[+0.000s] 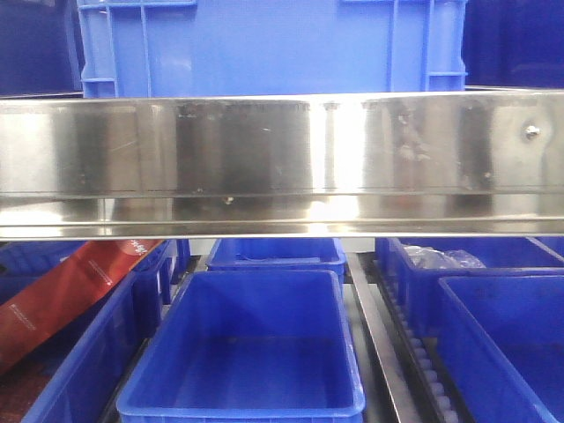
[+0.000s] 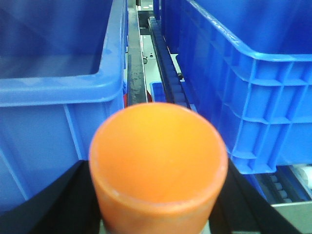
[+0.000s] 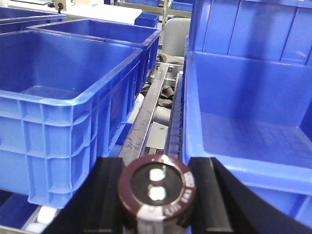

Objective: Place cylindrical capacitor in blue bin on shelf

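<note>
Cylindrical capacitor (image 2: pixel 158 161) is pinched in the left end effector (image 2: pixel 157 207), a brown can (image 3: pixel 156 183) in the right end effector (image 3: pixel 157 201); blue bins (image 2: pixel 58 87) lie just ahead of both, release not yet made

Hard light glares white off the steel shelf (image 1: pixel 264 145). Beneath it a roller track (image 1: pixel 423 361) runs back between blue crates (image 1: pixel 97 370). Left of the track, a red packet (image 1: pixel 62 295) leans in 1 crate; right of the track, a clear plastic bag (image 1: pixel 441 258) lies in another.
</note>
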Available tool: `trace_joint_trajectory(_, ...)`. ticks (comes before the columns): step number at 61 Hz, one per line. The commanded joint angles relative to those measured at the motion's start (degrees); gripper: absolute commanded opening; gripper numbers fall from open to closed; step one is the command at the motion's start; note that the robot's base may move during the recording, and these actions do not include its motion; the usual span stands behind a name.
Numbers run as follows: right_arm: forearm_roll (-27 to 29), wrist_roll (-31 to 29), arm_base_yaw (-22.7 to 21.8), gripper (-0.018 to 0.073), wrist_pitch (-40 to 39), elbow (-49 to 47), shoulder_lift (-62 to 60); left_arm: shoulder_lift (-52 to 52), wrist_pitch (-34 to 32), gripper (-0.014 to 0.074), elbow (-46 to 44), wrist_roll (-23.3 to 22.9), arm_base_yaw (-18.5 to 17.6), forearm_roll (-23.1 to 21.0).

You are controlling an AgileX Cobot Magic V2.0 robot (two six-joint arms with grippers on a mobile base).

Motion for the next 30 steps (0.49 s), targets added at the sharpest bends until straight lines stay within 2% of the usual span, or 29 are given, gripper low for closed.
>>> trace_joint_trajectory(1, -0.35, -0.16, 0.02, -0.0162, -1.79, -0.33, 0.03, -0.23, -1.27, -0.0111, -0.08, -0.38, -0.34, -0.20)
trace_joint_trajectory(30, -0.35, -0.16, 0.02, -0.0162, -1.79, -0.33, 0.03, -0.23, -1.27, -0.0111, -0.08, -0.38, -0.34, -0.20)
